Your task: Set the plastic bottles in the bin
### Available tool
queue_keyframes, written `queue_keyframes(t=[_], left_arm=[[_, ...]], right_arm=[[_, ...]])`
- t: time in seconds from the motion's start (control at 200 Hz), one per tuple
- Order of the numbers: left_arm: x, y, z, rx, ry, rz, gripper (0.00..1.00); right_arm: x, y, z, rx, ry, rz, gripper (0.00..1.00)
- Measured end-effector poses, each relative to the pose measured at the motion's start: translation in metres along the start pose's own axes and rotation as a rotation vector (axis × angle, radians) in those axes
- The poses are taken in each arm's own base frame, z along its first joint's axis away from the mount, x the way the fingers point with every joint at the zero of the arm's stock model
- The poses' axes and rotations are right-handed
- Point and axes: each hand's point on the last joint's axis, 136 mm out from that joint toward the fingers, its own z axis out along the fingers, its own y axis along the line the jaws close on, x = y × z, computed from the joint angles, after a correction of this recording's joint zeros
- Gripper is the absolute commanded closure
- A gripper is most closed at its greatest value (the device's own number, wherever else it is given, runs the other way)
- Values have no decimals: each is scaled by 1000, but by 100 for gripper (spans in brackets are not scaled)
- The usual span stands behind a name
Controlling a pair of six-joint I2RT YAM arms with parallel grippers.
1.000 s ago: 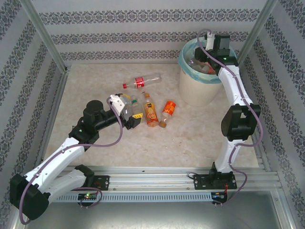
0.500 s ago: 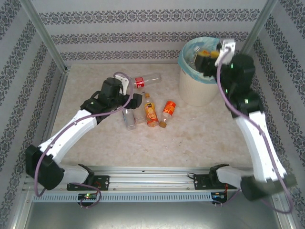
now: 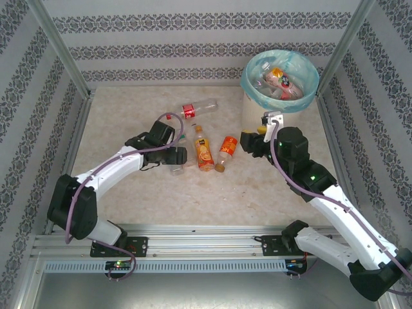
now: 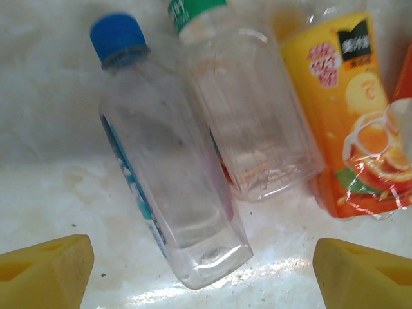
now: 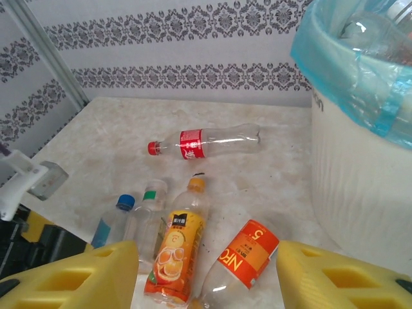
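Looking down, I see my left hand (image 4: 205, 271) hanging just over two clear bottles that lie side by side on the tabletop (image 3: 257, 187). One is the blue-cap bottle (image 4: 174, 187). The other is the green-cap bottle (image 4: 251, 122), just to its right and touching it. My yellow fingers (image 4: 45, 273) stand wide apart, one on each side of the bottom of the blue-cap bottle. They do not touch it, so this hand is released and holds nothing.

My right hand (image 5: 207, 273) is high over the tabletop, just beside the near left side of the bin (image 3: 252, 116). Its fingers are apart too, and nothing is between them.

The bin stands in the far right corner. A pile of bottles (image 3: 277, 82) lies inside it, but I cannot count them well.

Five bottles are left on the tabletop. Next to the two clear ones is the juice bottle (image 5: 175, 254) with an orange picture. Right of that is the orange-label bottle (image 5: 241, 261). The red-label bottle (image 5: 206, 141) lies alone, farther away.

I think the job is about half done. I guess the blue-cap bottle is next, since my left hand is around it.
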Motion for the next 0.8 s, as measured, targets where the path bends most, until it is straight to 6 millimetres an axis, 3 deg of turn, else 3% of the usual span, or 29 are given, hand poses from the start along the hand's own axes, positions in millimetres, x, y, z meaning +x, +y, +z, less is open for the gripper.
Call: queue_keyframes(t=[0.37,0.47,0.799], left_arm=[[23,8,35,-14,78,-48,14],[27,9,42,-19,102,-50,20],[33,20,49,-30,118,-60,32]], right_arm=[[4,3,13,0,17,17,39],[7,4,17,-2,32,24,38],[7,7,15,-10,27,55,37]])
